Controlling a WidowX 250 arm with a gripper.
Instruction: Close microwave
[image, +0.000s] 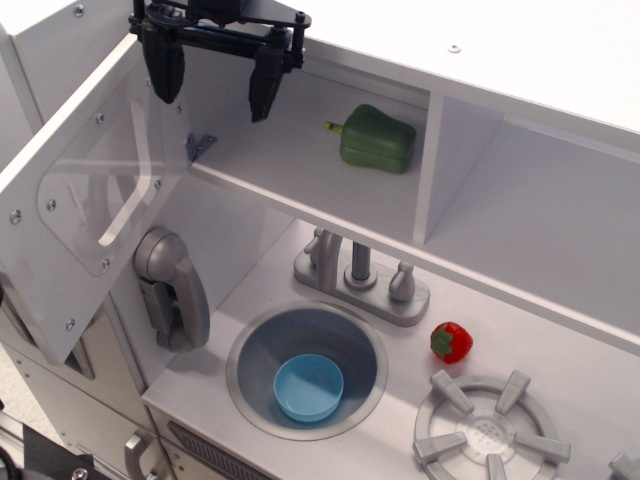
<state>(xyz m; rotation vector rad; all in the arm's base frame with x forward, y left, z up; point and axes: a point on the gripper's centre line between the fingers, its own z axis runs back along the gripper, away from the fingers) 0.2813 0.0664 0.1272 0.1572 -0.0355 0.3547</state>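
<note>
task: close microwave | microwave (300, 150) is seen at the top left, its door (85, 210) swung wide open | a green pepper (377, 139) is seen inside | gripper (215, 85) is held by the door's top edge, jaws spread, nothing pinched | nothing is done yet, the whole push is left

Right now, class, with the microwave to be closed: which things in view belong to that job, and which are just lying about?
Belongs to the job:
microwave door, swung open
claw, open

Just lying about:
green pepper
strawberry
blue bowl
toy phone
faucet
</note>
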